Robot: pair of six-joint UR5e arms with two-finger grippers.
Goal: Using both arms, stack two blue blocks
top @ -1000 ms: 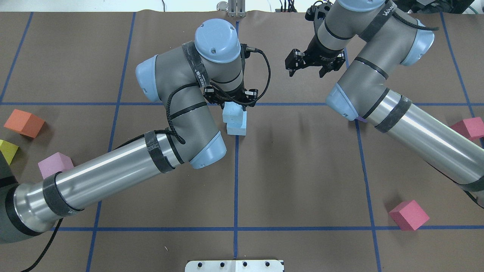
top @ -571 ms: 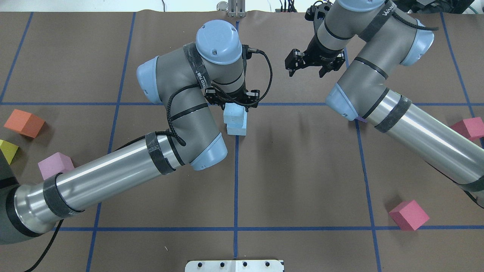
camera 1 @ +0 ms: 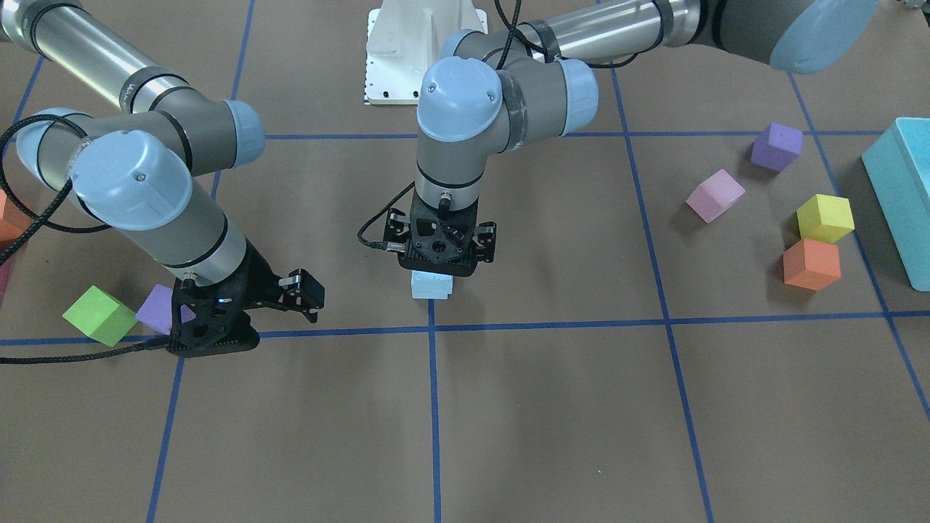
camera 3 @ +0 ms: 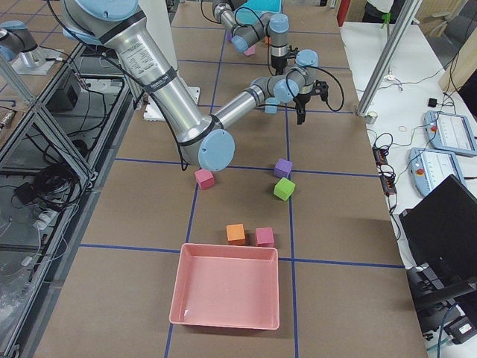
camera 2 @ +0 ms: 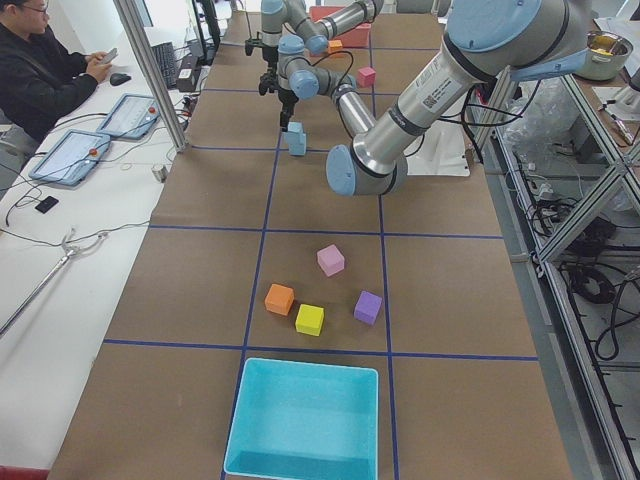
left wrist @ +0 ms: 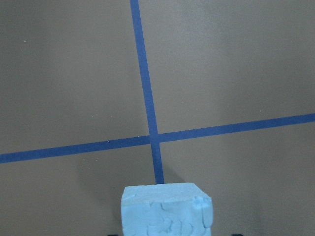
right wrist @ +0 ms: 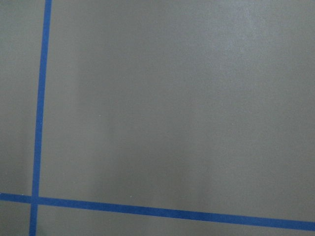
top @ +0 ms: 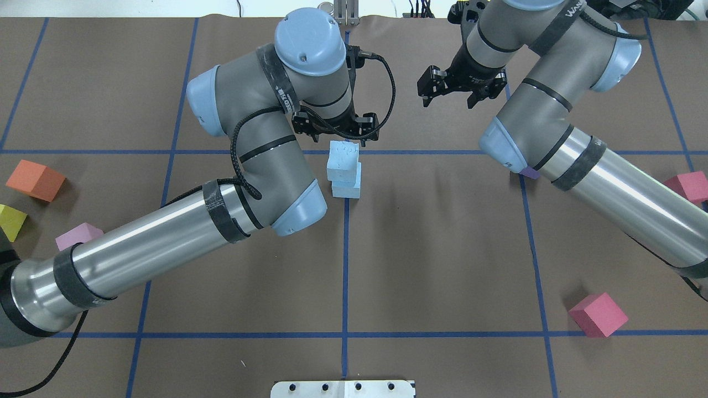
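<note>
The two blue blocks stand stacked at the table's middle, on a blue tape line. The upper block (top: 343, 160) rests on the lower block (top: 347, 190), slightly offset. The stack also shows in the front view (camera 1: 431, 285) and the upper block's top in the left wrist view (left wrist: 167, 212). My left gripper (top: 335, 131) hangs open just above the stack and touches neither block. My right gripper (top: 449, 95) is open and empty, off to the right of the stack, over bare table.
An orange cube (top: 35, 179), a yellow cube (top: 11, 221) and a lilac-pink cube (top: 77, 235) lie at the left. Pink cubes (top: 597, 314) lie at the right. A green cube (camera 1: 94, 314) and purple cube (camera 1: 154, 309) lie by the right gripper. A turquoise bin (camera 1: 901, 189) stands at the left end.
My left gripper has let go of the upper blue block and risen off it, drawing back toward the far side. The upper block stays on the lower one. The right gripper shifted slightly.
</note>
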